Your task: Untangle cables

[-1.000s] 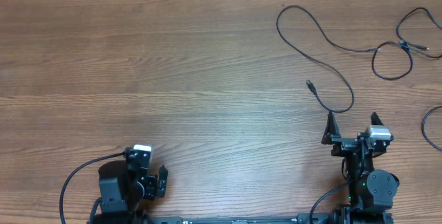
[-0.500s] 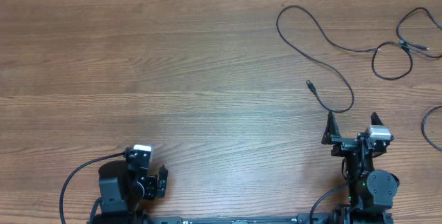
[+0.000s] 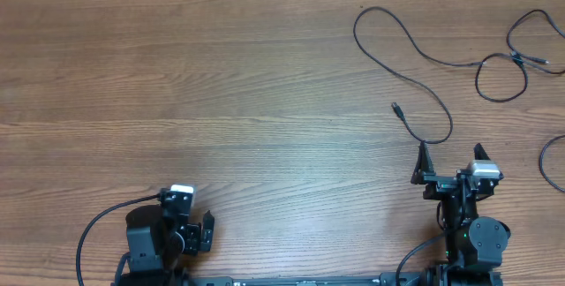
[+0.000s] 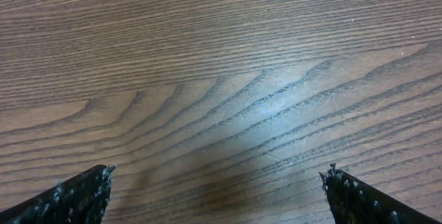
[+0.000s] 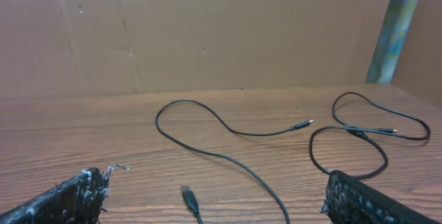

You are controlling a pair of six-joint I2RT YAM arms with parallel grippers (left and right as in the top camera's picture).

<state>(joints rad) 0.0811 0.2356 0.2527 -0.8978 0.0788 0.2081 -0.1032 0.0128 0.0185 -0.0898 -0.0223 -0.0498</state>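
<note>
- Left gripper (image 4: 217,182): jaws wide, holding nothing, over the table (image 3: 221,101) at its near left.
- Right gripper (image 3: 450,161): jaws wide, holding nothing.
- Cables (image 3: 415,56): loose on the table's far right. One plug (image 3: 396,108) lies near the right gripper, apart from it.

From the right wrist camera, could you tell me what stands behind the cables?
Behind the cables, a plain brown wall rises at the table's far edge, with a greenish post at the right. Anything beyond the wall is hidden.
</note>
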